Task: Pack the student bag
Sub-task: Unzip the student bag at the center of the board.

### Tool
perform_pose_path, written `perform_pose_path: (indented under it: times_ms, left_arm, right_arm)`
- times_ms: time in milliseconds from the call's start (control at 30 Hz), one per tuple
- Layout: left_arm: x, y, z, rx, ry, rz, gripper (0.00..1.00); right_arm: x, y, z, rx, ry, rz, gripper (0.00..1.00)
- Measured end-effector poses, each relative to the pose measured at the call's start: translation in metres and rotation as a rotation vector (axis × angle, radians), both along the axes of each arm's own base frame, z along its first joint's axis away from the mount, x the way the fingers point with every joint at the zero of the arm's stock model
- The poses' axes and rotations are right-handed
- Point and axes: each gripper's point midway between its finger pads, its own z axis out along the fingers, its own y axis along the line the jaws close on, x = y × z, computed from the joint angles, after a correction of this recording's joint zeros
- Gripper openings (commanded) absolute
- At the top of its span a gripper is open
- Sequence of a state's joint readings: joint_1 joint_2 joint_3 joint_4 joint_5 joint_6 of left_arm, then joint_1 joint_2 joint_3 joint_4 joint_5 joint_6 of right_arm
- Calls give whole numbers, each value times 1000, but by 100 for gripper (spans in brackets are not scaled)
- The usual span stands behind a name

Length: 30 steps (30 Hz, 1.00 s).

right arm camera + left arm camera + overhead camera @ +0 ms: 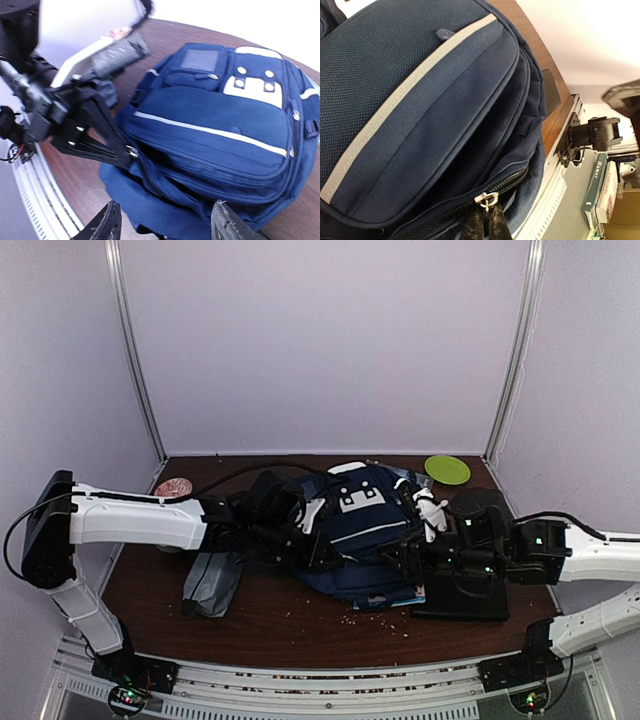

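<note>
The student bag [358,515] is a large navy-blue fabric backpack with thin white stripes, white buckle patches and a light-blue square label. It lies front-up on the dark brown wooden table [290,625], between the two sets of fingers. Judgement: it is laid flat so that the zip round its edge can be reached from both sides.

The flat black rectangular case [465,598] lies behind the right fingers, under that arm, just beside the bag's near corner. Judgement: it is parked there, waiting to go in.

The small grey fabric pouch [213,582] lies behind the left fingers, under that forearm, near the bag. Whether it touches the bag, I cannot tell.

The left gripper [486,214] has its fingers pinched shut on the small silver metal zipper pull [487,199]. Judgement: it holds the slider either to draw the compartment open or to keep its mouth taut for loading. The bag spreads away from these fingertips and fills the left wrist view, with the zip track running off to either side of them.

The right gripper [165,222] has its fingers spread wide and holds nothing. The bag lies directly ahead of them, and its lower fabric edge reaches into the gap between the fingertips. Whether they touch the cloth, I cannot tell. Judgement: it is placed to take the flap opposite the held slider.
</note>
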<state>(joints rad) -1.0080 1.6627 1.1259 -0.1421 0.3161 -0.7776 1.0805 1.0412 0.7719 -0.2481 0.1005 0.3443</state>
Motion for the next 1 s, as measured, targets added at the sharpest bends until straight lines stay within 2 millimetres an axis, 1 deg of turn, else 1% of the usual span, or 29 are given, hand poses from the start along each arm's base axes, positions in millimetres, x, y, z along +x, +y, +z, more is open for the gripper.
perform_pose_path:
  times_ms: [67,133,233,267,433,633,767,800,833,867,933,1000]
  left_arm:
    - [-2,0,-2,9,-6,-6,0]
    - [-2,0,-2,13,-9,-8,0]
    - [-2,0,-3,15,-14,-10,0]
    - [-2,0,-3,15,-15,-11,0]
    - [-1,1,-2,17,-21,-8,0]
    - [-3,1,-4,24,-21,-12,0]
    - [-5,0,-4,24,-21,-18,0]
    - [-5,0,-4,24,-21,-19,0]
    - [-5,0,-4,25,-21,-19,0]
    - [-5,0,-4,25,-20,-20,0]
    - [-6,0,-4,24,-17,-23,0]
    - [-7,0,-4,23,-16,-26,0]
  right_arm:
    - [-6,7,3,6,-2,56,60]
    - [-11,19,-2,-20,7,120,60]
    - [-18,32,-19,-80,16,192,61]
    - [-20,35,-29,-107,29,207,61]
    - [-21,44,-50,-167,34,247,62]
    - [-21,51,-67,-243,-2,259,62]
    - [-20,53,-74,-296,-42,256,62]
    - [-20,53,-75,-308,-50,255,59]
    - [-21,54,-77,-321,-59,257,53]
    - [-21,55,-79,-333,-68,257,44]
    - [-21,56,-83,-356,-84,263,21]
    - [-22,57,-85,-371,-97,264,5]
